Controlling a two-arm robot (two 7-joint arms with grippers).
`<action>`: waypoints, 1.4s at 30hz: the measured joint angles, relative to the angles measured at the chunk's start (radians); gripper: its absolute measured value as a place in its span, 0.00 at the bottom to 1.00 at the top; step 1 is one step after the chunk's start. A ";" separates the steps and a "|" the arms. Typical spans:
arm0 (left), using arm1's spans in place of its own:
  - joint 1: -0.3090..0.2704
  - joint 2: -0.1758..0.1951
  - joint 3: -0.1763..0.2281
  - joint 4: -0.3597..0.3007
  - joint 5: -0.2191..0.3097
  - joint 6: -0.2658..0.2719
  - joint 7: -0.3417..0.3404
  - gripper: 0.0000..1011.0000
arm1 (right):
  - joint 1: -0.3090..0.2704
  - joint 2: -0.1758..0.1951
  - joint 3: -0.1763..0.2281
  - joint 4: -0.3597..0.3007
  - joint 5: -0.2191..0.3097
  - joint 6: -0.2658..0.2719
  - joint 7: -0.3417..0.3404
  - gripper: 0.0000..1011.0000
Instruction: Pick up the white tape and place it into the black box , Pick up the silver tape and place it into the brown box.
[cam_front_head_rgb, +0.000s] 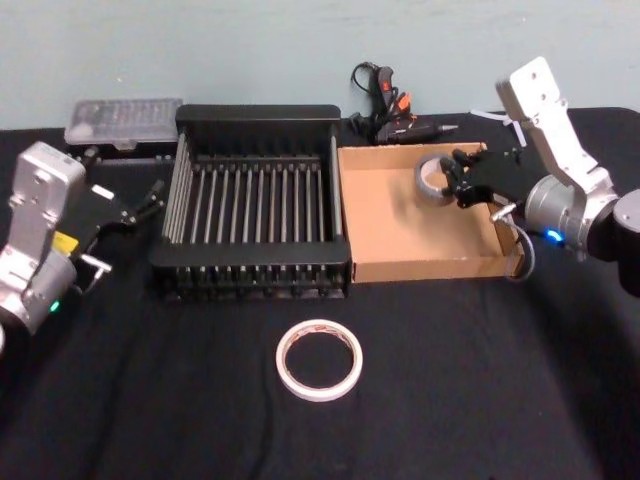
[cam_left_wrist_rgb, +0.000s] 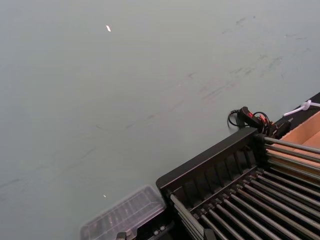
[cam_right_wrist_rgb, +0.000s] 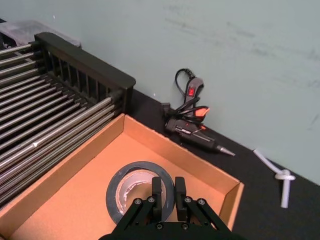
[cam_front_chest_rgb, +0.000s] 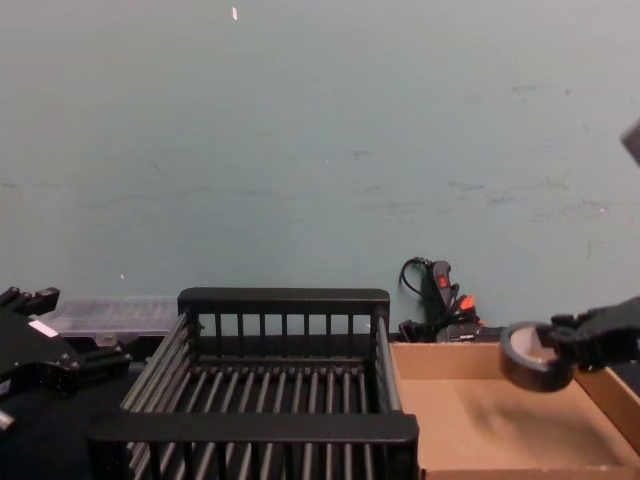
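The white tape (cam_front_head_rgb: 318, 358) lies flat on the black table in front of the black box (cam_front_head_rgb: 258, 113). My right gripper (cam_front_head_rgb: 452, 178) is shut on the wall of the silver tape (cam_front_head_rgb: 424, 188) and holds it just above the far right part of the brown box (cam_front_head_rgb: 400, 225). From the right wrist, the silver tape (cam_right_wrist_rgb: 131, 186) hangs over the cardboard floor (cam_right_wrist_rgb: 75, 190), with one fingertip (cam_right_wrist_rgb: 157, 189) inside its hole. In the chest view the roll (cam_front_chest_rgb: 522, 370) floats above the tray (cam_front_chest_rgb: 470, 410). My left gripper (cam_front_head_rgb: 130, 225) stands open to the left of the crate.
A black and orange glue gun (cam_front_head_rgb: 395, 115) with its cable lies behind the brown box. A clear plastic case (cam_front_head_rgb: 122, 122) sits at the back left. A white knotted cord (cam_right_wrist_rgb: 282, 176) lies at the back right. A pale wall closes off the table's far edge.
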 joint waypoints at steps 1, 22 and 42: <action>0.000 0.000 0.000 0.000 0.000 0.000 0.000 0.99 | 0.005 -0.006 -0.003 0.017 0.000 -0.004 0.001 0.16; 0.000 0.000 0.000 0.000 0.000 0.000 0.000 0.99 | 0.021 -0.035 -0.014 0.092 -0.006 -0.015 -0.003 0.16; 0.000 0.000 0.000 0.000 0.000 0.000 0.000 0.99 | 0.019 -0.034 -0.011 0.088 -0.004 -0.014 -0.004 0.60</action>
